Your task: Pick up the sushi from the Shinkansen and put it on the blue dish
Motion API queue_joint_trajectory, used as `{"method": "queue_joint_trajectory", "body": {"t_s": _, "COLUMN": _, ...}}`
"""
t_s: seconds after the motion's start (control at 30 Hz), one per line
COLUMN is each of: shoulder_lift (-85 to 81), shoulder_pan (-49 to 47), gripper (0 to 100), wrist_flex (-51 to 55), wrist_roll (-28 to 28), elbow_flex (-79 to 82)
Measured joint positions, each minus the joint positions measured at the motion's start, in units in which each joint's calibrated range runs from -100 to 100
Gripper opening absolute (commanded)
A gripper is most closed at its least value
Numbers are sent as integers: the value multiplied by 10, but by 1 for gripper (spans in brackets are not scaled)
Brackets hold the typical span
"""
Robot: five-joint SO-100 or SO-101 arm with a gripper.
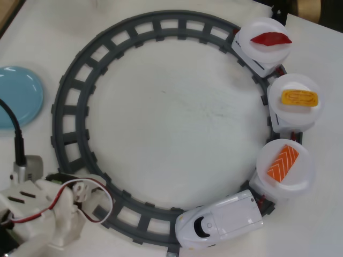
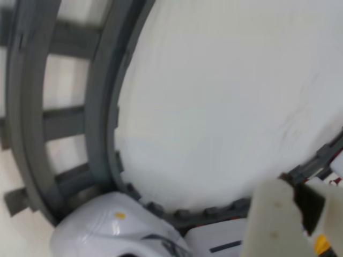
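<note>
The sushi (image 1: 282, 163) rests on the plate of the first car behind the Shinkansen (image 1: 221, 220), near the bench's right edge. The blue dish (image 1: 19, 96) waits at the left edge. Whether the fingers are open, I cannot tell.

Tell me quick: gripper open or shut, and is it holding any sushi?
Gripper: cannot tell whether open or shut; only a blurred finger shows in the wrist view. The sushi sits on its plate behind the Shinkansen.
</note>
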Motion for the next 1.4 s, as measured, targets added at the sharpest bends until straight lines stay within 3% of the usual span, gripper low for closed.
{"method": "queue_joint_trajectory", "body": {"t_s": 0.37, "shoulder_lift": 3, "shoulder_pan": 105, "gripper": 3, "wrist_flex": 0, "wrist_roll": 129, "elbow_flex": 0}}
{"method": "queue_joint_trajectory", "body": {"t_s": 0.6, "shoulder_lift": 16, "shoulder_pan": 166, "gripper": 3, "wrist_flex": -63, "wrist_roll": 189, "elbow_flex": 0}}
{"method": "queue_joint_trajectory", "body": {"t_s": 1.4, "shoulder_lift": 211, "shoulder_pan": 242, "gripper": 3, "wrist_flex": -225, "wrist_roll": 290, "elbow_flex": -100}}
